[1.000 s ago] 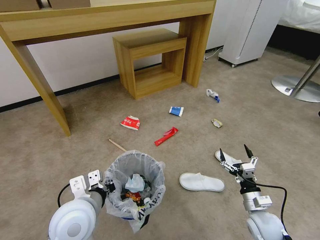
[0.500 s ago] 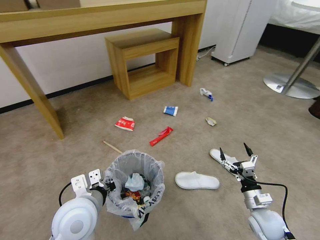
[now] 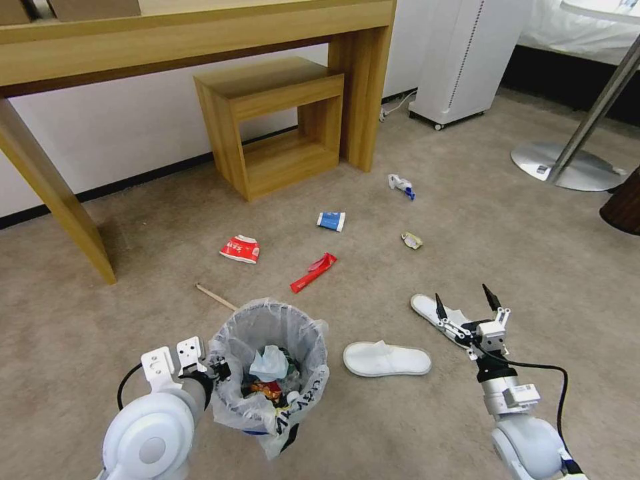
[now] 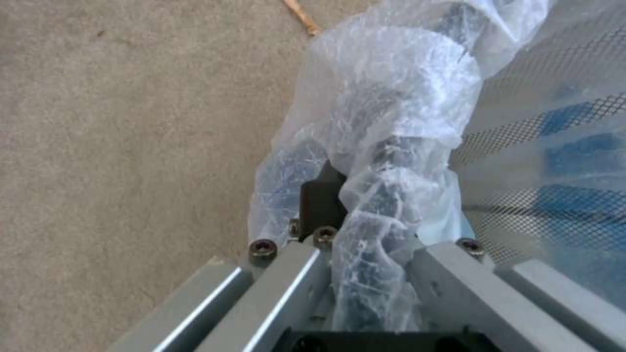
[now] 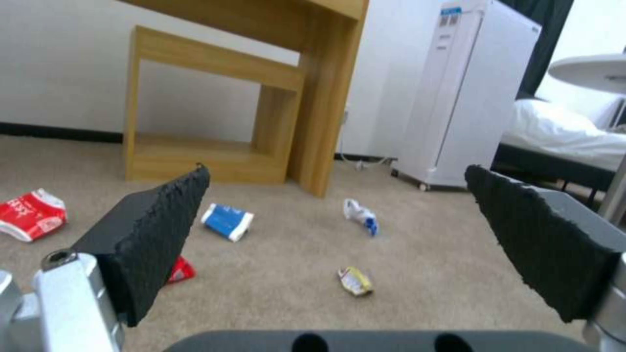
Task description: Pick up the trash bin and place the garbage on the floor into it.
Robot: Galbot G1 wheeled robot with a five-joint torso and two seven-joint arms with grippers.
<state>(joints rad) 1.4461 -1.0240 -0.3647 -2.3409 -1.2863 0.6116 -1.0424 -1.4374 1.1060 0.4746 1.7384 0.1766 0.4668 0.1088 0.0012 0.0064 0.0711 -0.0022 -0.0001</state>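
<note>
Left gripper (image 3: 217, 369) pinches rim of trash bin (image 3: 270, 373), fingers closed on the bag-wrapped edge w/ crinkly plastic bunched between them. Bin sits low front-left, already holding scraps. Right gripper (image 3: 467, 308) hangs over the far slipper (image 3: 427, 308), fingers spread wide, nothing between them. Near slipper (image 3: 387, 359) lies btwn bin and right arm. Further out on floor (image 3: 547, 267): wooden stick (image 3: 215, 297) just beside bin, red wrapper (image 3: 313, 272), red-white carton (image 3: 240, 249), blue-white packet (image 3: 331, 221), small yellowish scrap (image 3: 411, 240), crushed bottle (image 3: 401, 185) nearest the desk (image 3: 200, 33). Wooden stool (image 3: 273, 120) under desk, white appliance (image 3: 463, 60) by wall.
</note>
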